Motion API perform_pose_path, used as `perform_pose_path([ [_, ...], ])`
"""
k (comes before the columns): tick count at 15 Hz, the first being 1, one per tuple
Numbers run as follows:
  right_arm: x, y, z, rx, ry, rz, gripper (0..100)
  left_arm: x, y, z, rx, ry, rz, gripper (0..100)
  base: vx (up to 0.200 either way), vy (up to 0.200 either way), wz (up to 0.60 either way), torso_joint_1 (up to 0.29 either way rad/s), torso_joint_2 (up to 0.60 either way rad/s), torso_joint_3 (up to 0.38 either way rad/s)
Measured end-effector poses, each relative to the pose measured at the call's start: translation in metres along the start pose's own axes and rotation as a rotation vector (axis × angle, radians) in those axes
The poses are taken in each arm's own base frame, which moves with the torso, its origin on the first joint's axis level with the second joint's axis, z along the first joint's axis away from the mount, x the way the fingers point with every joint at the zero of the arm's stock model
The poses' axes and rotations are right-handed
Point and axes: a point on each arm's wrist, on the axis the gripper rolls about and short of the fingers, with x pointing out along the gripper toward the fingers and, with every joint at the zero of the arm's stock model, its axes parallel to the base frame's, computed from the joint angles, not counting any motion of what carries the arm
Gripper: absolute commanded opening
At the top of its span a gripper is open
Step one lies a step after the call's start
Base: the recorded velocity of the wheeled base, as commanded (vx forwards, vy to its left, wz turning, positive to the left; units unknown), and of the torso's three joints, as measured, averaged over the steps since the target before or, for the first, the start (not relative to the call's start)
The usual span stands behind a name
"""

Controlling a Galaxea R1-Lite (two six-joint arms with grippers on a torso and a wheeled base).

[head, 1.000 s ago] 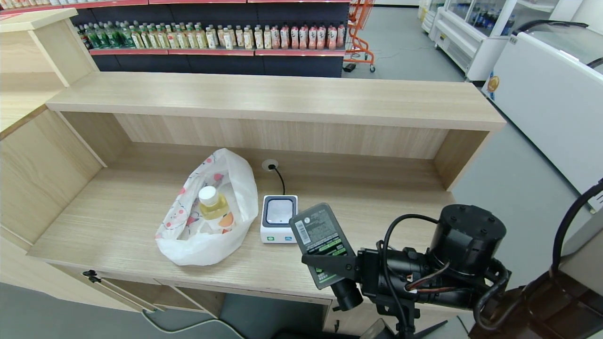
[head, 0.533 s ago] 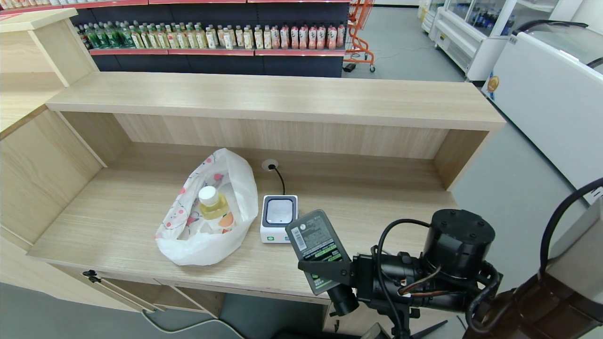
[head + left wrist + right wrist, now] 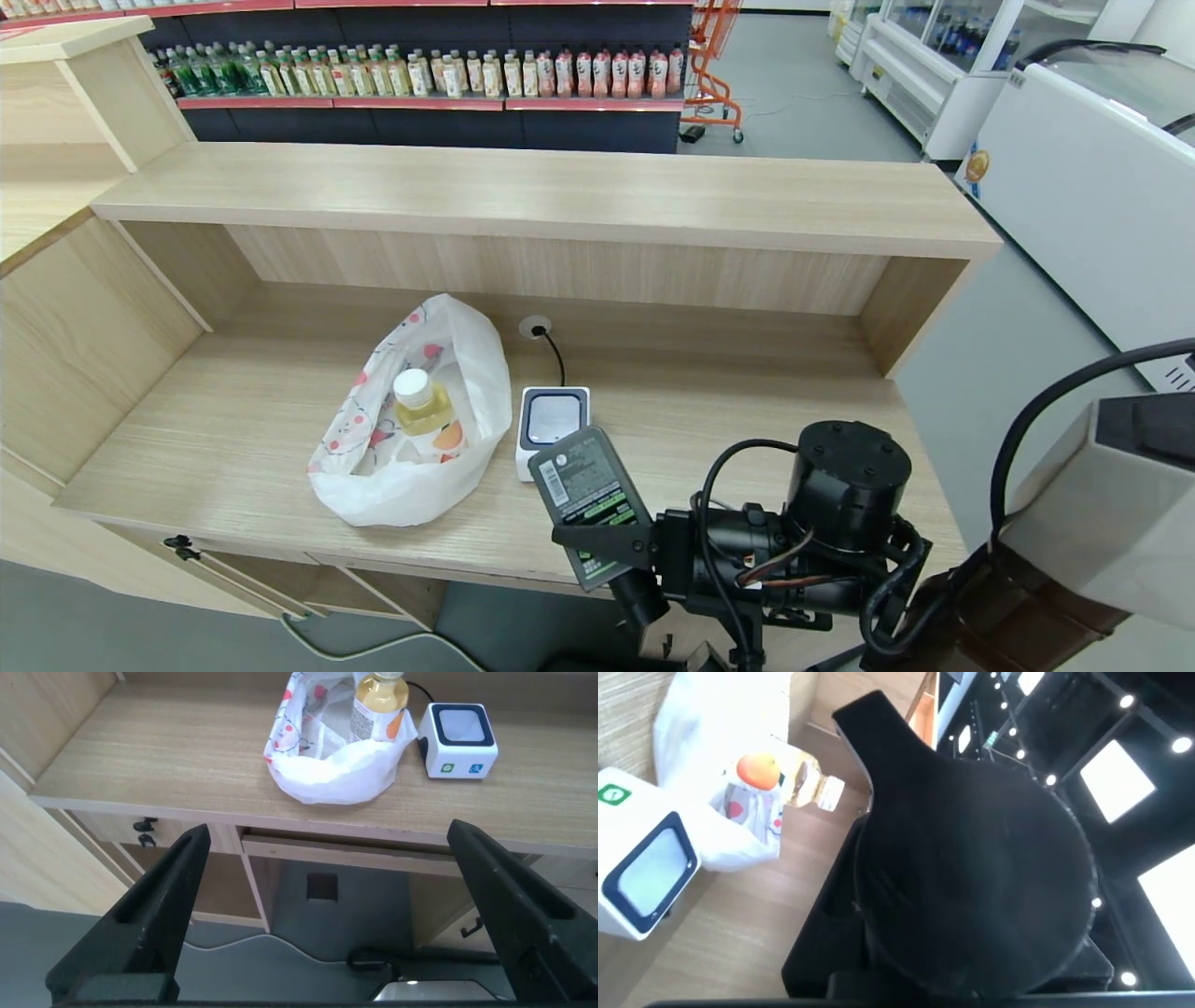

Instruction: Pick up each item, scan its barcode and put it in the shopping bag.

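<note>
Now the right arm sweeps left, and the dark packet (image 3: 586, 495) goes with it. The right pincer (image 3: 611, 541) stays clamped on the packet's lower end. A second ago the packet only just reached over the scanner's right edge; now its top corner overlaps the scanner's near right corner in the head view. Its barcode label faces up, away from the scanner window, so I'd say the scan still needs a turn of the wrist. The shopping bag (image 3: 411, 420) sits unmoved on the bench (image 3: 747, 392) just left of the scanner, with the bottle (image 3: 420, 401) already inside. The left pincer (image 3: 329, 840) hangs in front of the bench edge, fingers spread wide, holding nothing.
</note>
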Motion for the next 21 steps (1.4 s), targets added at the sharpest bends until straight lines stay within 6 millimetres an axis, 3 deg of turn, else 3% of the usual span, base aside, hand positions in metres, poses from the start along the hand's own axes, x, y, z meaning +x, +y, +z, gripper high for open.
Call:
perform_pose_path([
  [4,0.010,0.002,0.003,0.009,-0.013,-0.014,0,0.000,0.000,0.000,0.000,0.000,0.000,100,0.000,0.000,0.00,0.000,0.00,0.000],
  [13,0.010,0.006,0.006,0.022,-0.020,-0.006,0,0.000,0.000,0.000,0.000,0.000,0.000,100,0.000,0.000,0.00,0.000,0.00,0.000],
  [16,0.009,-0.001,-0.004,0.076,0.064,0.033,0,0.000,0.000,0.000,0.000,0.000,0.000,100,0.000,0.000,0.00,0.000,0.00,0.000],
  [18,0.000,-0.022,-0.027,0.212,0.308,0.107,0,0.000,0.000,0.000,0.000,0.000,0.000,100,0.000,0.000,0.00,0.000,0.00,0.000],
  [21,-0.035,-0.042,-0.042,0.733,0.610,0.131,0,0.000,0.000,0.000,0.000,0.000,0.000,100,0.000,0.000,0.00,0.000,0.00,0.000],
])
